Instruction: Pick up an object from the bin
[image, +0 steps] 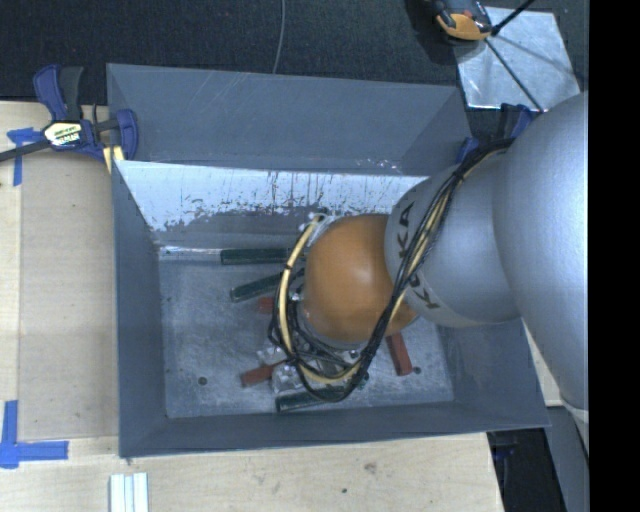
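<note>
Nearest things: a reddish-brown piece and a dark stick are lying at the floor's near edge
Gripper: hanging just beside them under its orange cover; spread or pressed together, cannot tell
Farther back: dark green sticks are lying in the grey bin

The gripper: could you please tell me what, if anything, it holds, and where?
Cannot be told: the gripper sits low beside a reddish-brown piece and a dark stick, its grasp hidden by the orange cover.

The grey metal bin is bare at left; dark green sticks and the arm's orange cover block its middle.
</note>
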